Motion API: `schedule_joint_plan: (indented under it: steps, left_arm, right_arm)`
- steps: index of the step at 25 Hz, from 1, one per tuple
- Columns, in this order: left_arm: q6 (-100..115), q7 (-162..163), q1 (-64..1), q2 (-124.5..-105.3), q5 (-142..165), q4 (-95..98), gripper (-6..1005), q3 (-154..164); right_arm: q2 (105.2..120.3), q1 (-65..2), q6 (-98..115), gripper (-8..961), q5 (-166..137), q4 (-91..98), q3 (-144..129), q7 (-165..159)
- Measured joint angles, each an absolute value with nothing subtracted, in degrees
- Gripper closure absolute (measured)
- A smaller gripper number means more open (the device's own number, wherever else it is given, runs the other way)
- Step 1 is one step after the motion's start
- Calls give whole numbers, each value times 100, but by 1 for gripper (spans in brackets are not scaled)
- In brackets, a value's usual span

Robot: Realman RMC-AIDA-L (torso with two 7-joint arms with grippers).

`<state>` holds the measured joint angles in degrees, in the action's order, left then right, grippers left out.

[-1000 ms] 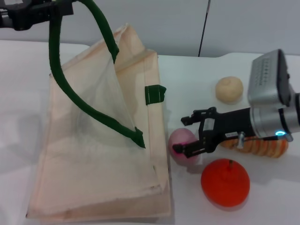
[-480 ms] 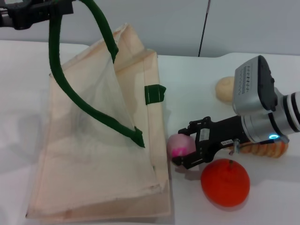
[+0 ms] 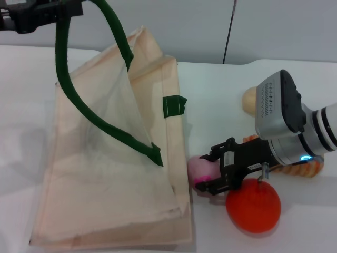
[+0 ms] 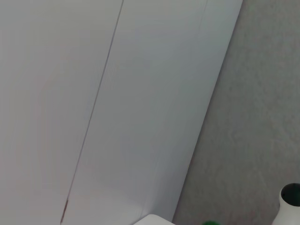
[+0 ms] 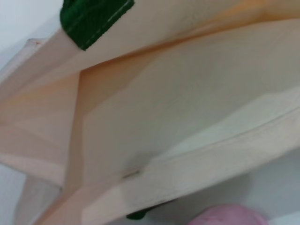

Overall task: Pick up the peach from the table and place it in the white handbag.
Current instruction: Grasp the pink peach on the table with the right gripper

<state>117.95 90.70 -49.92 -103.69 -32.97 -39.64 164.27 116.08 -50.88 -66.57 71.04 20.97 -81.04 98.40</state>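
The peach (image 3: 199,167) is pale pink with a magenta blotch and lies on the table against the right edge of the white handbag (image 3: 105,174). My right gripper (image 3: 209,169) reaches in from the right, its black fingers closing around the peach. The peach also shows at the edge of the right wrist view (image 5: 229,215), next to the handbag's cloth (image 5: 178,117). My left gripper (image 3: 39,13) is at the top left, shut on a dark green handle (image 3: 79,105) that it holds up, so the bag's mouth gapes.
A red-orange fruit (image 3: 254,205) with a stem sits just under my right gripper. A beige ball (image 3: 248,98) lies behind the right wrist. An orange striped object (image 3: 303,168) lies under the right arm. The white table (image 3: 210,105) extends right of the bag.
My right gripper has moved down and toward the bag, its wrist tilting up, and its fingers have narrowed onto the peach. The peach shifted slightly toward the bag. The left arm has not moved.
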Motion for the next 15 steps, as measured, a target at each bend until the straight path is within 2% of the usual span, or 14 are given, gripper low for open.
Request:
schedule_joint_plan:
  steps: [15]
  left_arm:
    - [11795,9070,-4950,-10367,-3296,-3965,854,16427]
  right_arm:
    - [11585,-4782,-6209,327,7566,2329,-7947,10042]
